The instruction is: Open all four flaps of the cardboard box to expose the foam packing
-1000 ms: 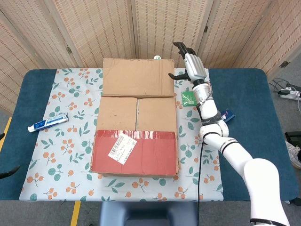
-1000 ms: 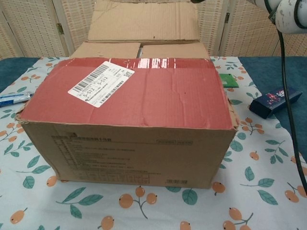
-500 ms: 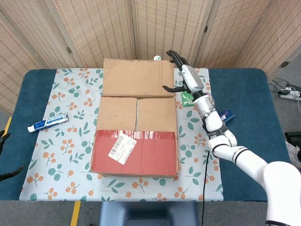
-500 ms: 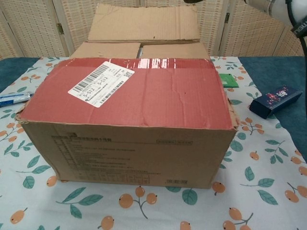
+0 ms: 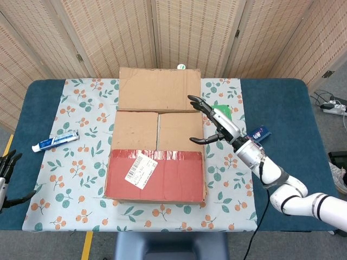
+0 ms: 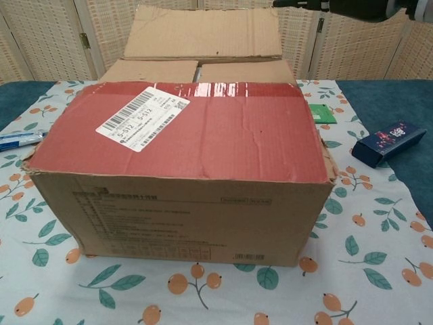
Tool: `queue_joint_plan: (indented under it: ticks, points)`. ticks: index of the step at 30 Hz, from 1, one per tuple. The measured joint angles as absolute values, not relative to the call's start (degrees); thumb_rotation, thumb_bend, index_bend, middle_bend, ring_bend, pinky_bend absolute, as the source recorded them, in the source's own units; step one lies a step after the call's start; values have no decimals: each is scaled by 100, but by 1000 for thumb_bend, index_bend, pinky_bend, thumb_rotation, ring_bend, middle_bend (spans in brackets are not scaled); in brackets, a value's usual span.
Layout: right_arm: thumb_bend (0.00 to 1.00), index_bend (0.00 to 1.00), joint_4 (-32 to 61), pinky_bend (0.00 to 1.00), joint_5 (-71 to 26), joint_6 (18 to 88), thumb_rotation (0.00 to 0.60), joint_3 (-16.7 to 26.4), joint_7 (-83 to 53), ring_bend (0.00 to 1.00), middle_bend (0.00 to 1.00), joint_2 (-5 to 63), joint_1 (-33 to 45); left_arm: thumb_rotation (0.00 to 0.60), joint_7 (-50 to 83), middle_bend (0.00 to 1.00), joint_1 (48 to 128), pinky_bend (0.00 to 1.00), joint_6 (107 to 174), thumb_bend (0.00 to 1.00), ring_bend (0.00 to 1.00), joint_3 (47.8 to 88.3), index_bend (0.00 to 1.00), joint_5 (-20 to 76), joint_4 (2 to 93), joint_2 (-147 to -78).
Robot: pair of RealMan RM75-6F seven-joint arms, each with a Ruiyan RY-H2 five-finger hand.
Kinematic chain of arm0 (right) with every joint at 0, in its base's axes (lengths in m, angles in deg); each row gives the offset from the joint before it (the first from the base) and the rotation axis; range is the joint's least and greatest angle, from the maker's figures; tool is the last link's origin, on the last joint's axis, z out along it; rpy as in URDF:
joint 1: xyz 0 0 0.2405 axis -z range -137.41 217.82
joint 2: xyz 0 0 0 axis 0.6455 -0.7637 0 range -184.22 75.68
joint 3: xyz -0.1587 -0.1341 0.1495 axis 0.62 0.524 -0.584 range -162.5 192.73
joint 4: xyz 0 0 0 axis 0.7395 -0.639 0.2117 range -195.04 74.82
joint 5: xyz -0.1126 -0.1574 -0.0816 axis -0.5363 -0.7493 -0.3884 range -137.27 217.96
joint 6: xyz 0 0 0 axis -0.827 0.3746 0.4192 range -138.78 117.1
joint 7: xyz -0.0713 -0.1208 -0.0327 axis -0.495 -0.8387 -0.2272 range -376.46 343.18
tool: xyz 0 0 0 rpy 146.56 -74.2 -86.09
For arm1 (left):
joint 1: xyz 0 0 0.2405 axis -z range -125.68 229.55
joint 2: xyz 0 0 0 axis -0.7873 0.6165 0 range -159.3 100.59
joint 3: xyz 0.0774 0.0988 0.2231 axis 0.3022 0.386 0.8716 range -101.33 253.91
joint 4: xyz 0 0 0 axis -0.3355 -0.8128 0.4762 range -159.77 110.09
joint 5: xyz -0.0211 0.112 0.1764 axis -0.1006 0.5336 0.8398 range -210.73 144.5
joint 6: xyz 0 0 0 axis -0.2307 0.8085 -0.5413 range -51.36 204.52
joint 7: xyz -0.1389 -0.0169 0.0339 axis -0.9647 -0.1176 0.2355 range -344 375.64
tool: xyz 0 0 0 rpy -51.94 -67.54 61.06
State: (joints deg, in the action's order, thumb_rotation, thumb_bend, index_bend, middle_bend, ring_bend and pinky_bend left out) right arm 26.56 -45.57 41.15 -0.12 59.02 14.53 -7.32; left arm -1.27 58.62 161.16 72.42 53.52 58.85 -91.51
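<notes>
The cardboard box [image 5: 157,146] sits mid-table. The right hand [image 5: 217,122], fingers spread and holding nothing, hovers just off its right edge, nearest the right inner flap [image 5: 180,131], which lies flat with its long axis running front to back. The left hand [image 5: 5,176], open, hangs well apart at the table's left edge.

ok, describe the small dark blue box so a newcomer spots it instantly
Start at the big cardboard box in the middle of the floral tablecloth. Look to its right, where the cloth meets the blue table: the small dark blue box lies there. Unlike the flat green packet nearby, it is a thicker carton with pink print.
</notes>
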Motion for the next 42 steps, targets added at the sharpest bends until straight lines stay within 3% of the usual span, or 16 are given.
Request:
queue_joint_plan:
  ticks: [11,18,34,39,42]
  points:
    - [253,0,2917,0,-5131,3663,600,524,8392,144,0,758,-770,600,-117,0,5927,0,16074,212,0,7231,0,5349,5761,-9259]
    - [252,0,2854,0,-5557,3706,600,993,9245,147,0,635,-854,600,-79,0,5977,0,15954,212,0,7237,0,5283,5745,-9280]
    - [252,0,2302,0,-5630,4309,600,1420,10430,139,0,1262,-941,600,-84,0,5983,0,15939,211,0,7241,0,5237,5746,-9268]
    - [253,0,2230,0,-5690,4478,600,1535,10540,6,0,1382,-939,600,-124,0,5983,0,15921,211,0,7258,0,5241,5760,-9245]
    - [252,0,2219,0,-5693,4535,600,1575,10587,0,0,1425,-946,600,-131,0,5986,0,15917,211,0,7264,0,5247,5759,-9242]
